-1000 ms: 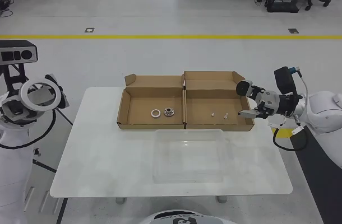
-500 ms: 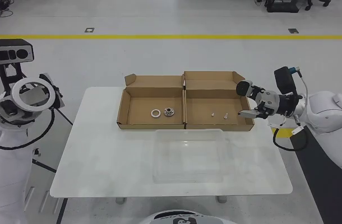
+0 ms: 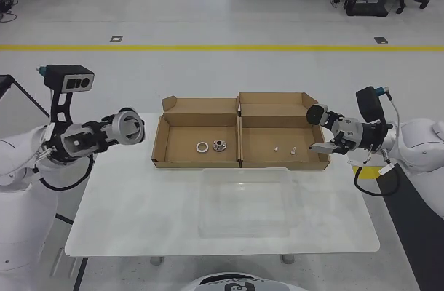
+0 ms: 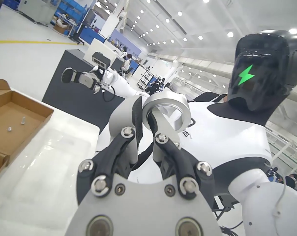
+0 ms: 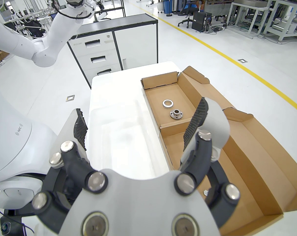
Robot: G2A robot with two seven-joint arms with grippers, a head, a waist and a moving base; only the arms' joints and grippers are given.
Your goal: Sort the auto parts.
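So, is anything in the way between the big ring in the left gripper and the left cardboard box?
Nothing visible. Between the ring and the left box lies only bare table, then the box's low wall.

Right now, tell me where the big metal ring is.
The big metal ring is clamped in the left end effector, raised above the table's left edge, beside the left cardboard box in the top view.

ring (image 3: pixel 129 125) now nearer the box (image 3: pixel 200 118)
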